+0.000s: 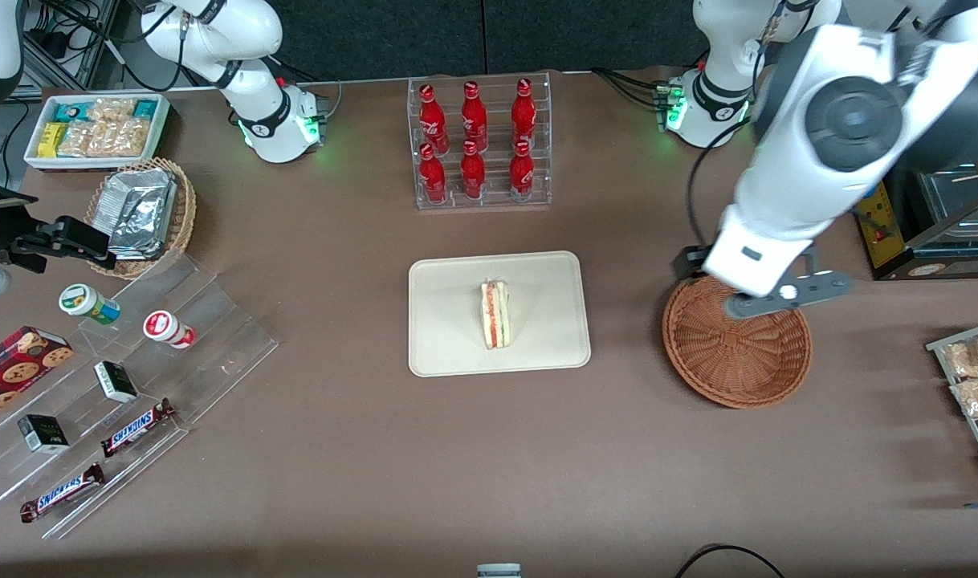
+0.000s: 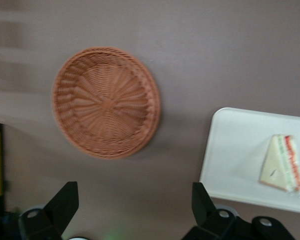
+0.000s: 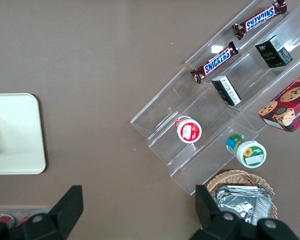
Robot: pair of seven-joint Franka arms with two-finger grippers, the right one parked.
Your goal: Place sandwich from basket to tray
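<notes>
The sandwich (image 1: 495, 315) (image 2: 283, 164), a pale bread wedge with orange-red and green layers, lies on the cream-white tray (image 1: 449, 321) (image 2: 234, 150) at mid-table. The round reddish-brown wicker basket (image 1: 738, 361) (image 2: 106, 102) stands beside the tray, toward the working arm's end, with nothing in it. My gripper (image 2: 134, 189) is open and holds nothing. It hangs high over the bare table between basket and tray. In the front view the arm's wrist (image 1: 758, 257) covers the basket's rim farthest from the camera and hides the fingers.
A clear rack of red bottles (image 1: 479, 144) stands farther from the front camera than the tray. Toward the parked arm's end are a tan basket of foil packets (image 1: 140, 213), a white snack box (image 1: 95, 128) and acrylic steps with snacks (image 1: 128, 377). A wire shelf of packets (image 1: 975, 385) sits at the working arm's end.
</notes>
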